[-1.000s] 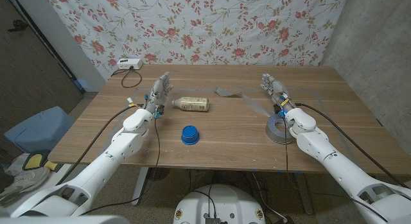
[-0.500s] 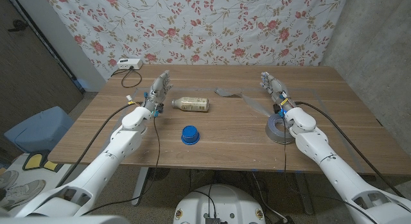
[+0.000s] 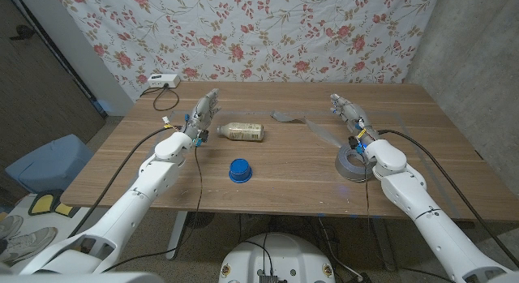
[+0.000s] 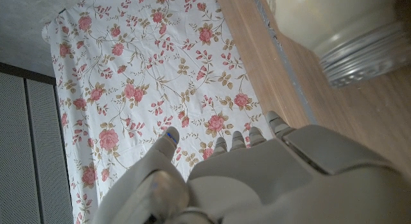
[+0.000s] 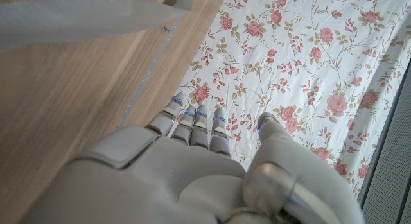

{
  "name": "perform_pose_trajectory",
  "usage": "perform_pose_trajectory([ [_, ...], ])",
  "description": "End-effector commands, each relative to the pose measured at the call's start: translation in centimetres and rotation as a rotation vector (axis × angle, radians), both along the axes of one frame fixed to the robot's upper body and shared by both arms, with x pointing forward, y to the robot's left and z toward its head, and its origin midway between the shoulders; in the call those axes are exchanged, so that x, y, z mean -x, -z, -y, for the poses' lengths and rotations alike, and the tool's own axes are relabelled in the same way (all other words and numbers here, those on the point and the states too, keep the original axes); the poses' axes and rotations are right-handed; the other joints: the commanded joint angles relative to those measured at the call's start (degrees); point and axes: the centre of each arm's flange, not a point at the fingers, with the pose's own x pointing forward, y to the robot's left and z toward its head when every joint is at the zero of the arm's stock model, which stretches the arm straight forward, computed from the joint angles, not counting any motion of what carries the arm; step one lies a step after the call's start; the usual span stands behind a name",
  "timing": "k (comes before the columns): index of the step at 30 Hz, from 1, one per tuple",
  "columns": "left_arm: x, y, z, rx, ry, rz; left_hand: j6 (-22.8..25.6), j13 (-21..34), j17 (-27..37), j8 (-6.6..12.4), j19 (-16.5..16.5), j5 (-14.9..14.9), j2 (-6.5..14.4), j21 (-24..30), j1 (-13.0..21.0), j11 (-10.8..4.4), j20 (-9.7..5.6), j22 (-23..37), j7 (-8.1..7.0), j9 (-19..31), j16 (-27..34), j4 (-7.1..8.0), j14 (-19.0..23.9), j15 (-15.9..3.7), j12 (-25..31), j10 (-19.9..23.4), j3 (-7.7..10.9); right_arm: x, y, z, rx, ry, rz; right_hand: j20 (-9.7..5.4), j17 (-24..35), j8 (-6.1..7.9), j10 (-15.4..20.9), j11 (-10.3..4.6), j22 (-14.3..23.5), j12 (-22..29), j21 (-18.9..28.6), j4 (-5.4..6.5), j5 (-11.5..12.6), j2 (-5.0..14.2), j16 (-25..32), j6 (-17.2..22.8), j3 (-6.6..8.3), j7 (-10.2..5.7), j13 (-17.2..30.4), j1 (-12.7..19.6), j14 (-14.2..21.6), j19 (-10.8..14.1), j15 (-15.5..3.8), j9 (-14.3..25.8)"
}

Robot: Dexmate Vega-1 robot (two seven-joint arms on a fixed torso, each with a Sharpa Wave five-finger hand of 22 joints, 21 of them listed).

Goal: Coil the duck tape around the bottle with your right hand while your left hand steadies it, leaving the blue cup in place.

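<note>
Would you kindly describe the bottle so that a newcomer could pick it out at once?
On the wooden table, look just beyond the blue cup toward the floral cloth. There the bottle lies on its side beside the left hand, untouched. It is the only cream-coloured thing with a label there.

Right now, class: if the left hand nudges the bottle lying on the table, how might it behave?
The bottle lies on its side, so it would probably roll. It looks like smooth, pale plastic, likely light and somewhat slippery. The left hand beside it could block rolling.
</note>
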Motion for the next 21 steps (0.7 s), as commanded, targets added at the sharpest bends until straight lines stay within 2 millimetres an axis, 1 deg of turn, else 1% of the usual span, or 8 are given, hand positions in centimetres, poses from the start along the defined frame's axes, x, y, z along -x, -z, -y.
perform_pose_trajectory([
  [1,0.7,-0.7,-0.5,-0.155,-0.072,-0.016,-0.97,0.19,0.12,0.39,0.43,0.13,-1.10,-0.12,0.76,-0.86,-0.04,0.05,-0.60,0.17,0.40,-1.24,-1.37,-0.30,0.62,-1.03,0.11,3.4,0.9,-0.3,0.085,0.103,0.010,0.54,0.10,0.19,0.37,0.08,0.26,0.27,0.12,-0.28,0.17,-0.36,0.34,0.26,-0.22,0.17,0.08,-0.08,0.13,-0.13,0.52,0.07],
  [2,0.8,-0.9,-0.5,-0.175,-0.081,-0.019,-0.73,0.19,0.12,0.43,0.61,0.10,-1.51,-0.17,1.19,-1.04,0.04,0.03,-0.58,0.19,0.58,-1.85,-0.67,-0.37,0.68,-0.78,0.06,3.6,1.0,-0.4,0.093,0.112,0.012,0.60,0.09,0.20,0.37,0.12,0.26,0.27,0.12,-0.30,0.17,-0.43,0.32,0.27,-0.27,0.16,0.07,-0.11,0.11,-0.15,0.51,0.07],
  [5,0.9,-1.4,-0.8,-0.235,-0.109,-0.022,-0.46,0.20,0.12,0.48,0.84,0.07,-1.86,-0.18,1.61,-1.43,0.11,0.02,-0.68,0.21,0.59,-2.41,-0.39,-0.47,0.69,-0.67,0.04,4.0,1.3,-0.5,0.098,0.134,0.007,0.75,0.07,0.22,0.42,0.04,0.26,0.26,0.13,-0.39,0.18,-0.67,0.31,0.33,-0.43,0.17,0.06,-0.19,0.15,-0.11,0.52,0.07],
  [11,1.4,-2.4,-1.2,-0.342,-0.159,-0.023,0.34,0.27,0.21,0.62,1.40,0.00,-3.14,-0.32,3.66,-1.97,0.35,0.10,-0.49,0.31,1.17,-4.89,2.28,-0.32,0.89,0.10,0.06,4.9,1.9,-0.7,0.125,0.185,0.006,1.07,0.04,0.24,0.41,-0.16,0.26,0.21,-0.01,-0.54,0.21,-1.08,0.21,0.40,-0.72,0.02,0.04,-0.36,0.04,-0.43,0.43,0.08],
  [14,1.6,-2.8,-1.3,-0.396,-0.177,-0.027,0.94,0.30,0.25,0.77,1.68,-0.02,-3.61,-0.36,4.48,-2.28,0.52,0.13,-0.28,0.36,1.27,-5.87,3.16,-0.35,1.15,0.91,0.06,5.4,2.3,-0.7,0.138,0.210,-0.002,1.27,0.04,0.28,0.47,-0.26,0.27,0.22,0.01,-0.58,0.22,-1.29,0.21,0.52,-0.87,0.10,0.03,-0.48,0.09,-0.38,0.53,0.08],
  [17,1.8,-3.3,-1.3,-0.464,-0.200,-0.031,1.34,0.32,0.28,0.86,1.96,-0.02,-3.93,-0.35,5.02,-2.46,0.56,0.14,-0.14,0.39,1.34,-6.52,3.79,-0.53,1.24,1.26,0.05,5.9,2.7,-0.6,0.148,0.230,-0.008,1.28,0.04,0.29,0.49,-0.09,0.27,0.21,0.00,-0.62,0.23,-1.51,0.20,0.56,-1.05,0.11,0.02,-0.62,0.09,-0.39,0.54,0.08],
  [18,1.9,-3.5,-1.3,-0.485,-0.206,-0.033,1.78,0.34,0.31,0.96,2.48,-0.01,-4.20,-0.25,5.53,-2.36,0.28,0.15,-0.03,0.41,1.39,-7.10,4.33,-0.74,1.46,1.94,0.05,6.1,2.8,-0.6,0.147,0.233,-0.011,1.35,0.04,0.28,0.50,-0.12,0.27,0.20,-0.02,-0.63,0.24,-1.58,0.18,0.53,-1.10,0.12,0.01,-0.67,0.06,-0.43,0.53,0.09],
  [21,2.0,-4.2,-1.2,-0.551,-0.223,-0.039,2.82,0.37,0.33,1.24,2.99,0.00,-4.62,-0.20,6.27,-2.69,-0.01,0.16,0.23,0.44,1.46,-7.93,5.14,-1.24,1.71,2.78,0.02,6.7,3.4,-0.6,0.154,0.256,-0.015,1.36,0.03,0.29,0.47,-0.15,0.28,0.17,-0.05,-0.66,0.26,-1.78,0.15,0.57,-1.27,0.15,0.00,-0.81,0.03,-0.53,0.47,0.09],
])
